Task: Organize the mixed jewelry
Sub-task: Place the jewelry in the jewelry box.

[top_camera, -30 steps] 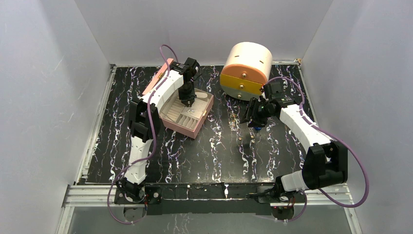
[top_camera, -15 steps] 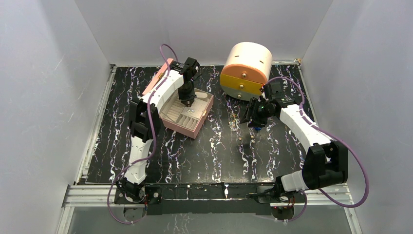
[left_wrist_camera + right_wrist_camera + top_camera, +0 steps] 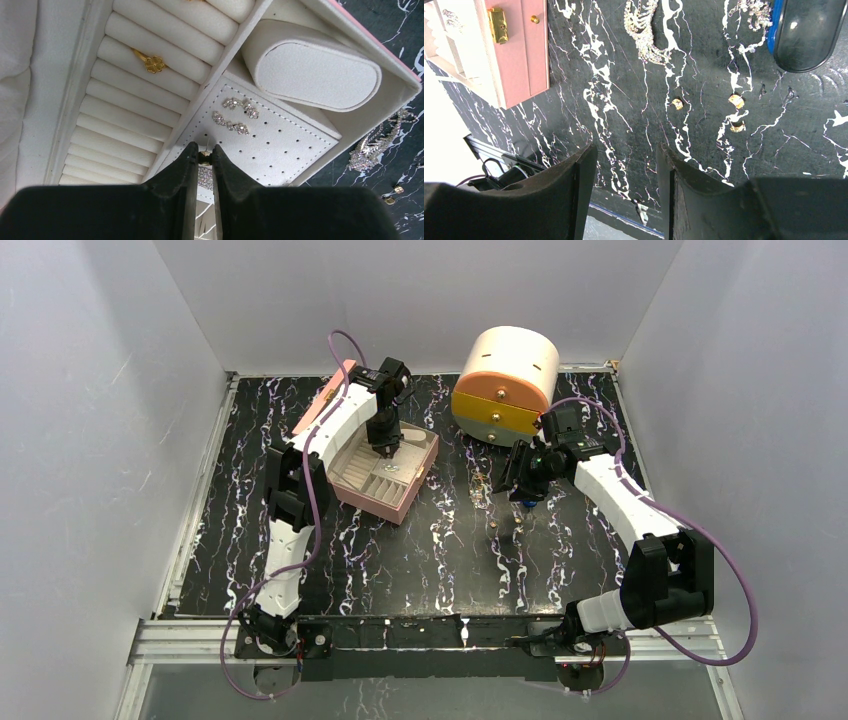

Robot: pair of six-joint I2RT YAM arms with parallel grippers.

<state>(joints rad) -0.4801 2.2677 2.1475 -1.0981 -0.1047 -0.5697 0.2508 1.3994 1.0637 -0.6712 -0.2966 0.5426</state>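
No change last sec. Left fingers (image 3: 204, 151) clamped on a tiny gold stud earring (image 3: 204, 158) over the white perforated panel (image 3: 280, 145) in the pink jewelry box (image 3: 375, 502), so placement's prob pending. Right fingers (image 3: 626, 150) apart above loose gold pieces (image 3: 736, 101) on the black marbled worktop (image 3: 624, 75).

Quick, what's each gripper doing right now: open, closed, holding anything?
Left gripper: closed on a tiny gold jewelry piece.
Right gripper: open, holding nothing.
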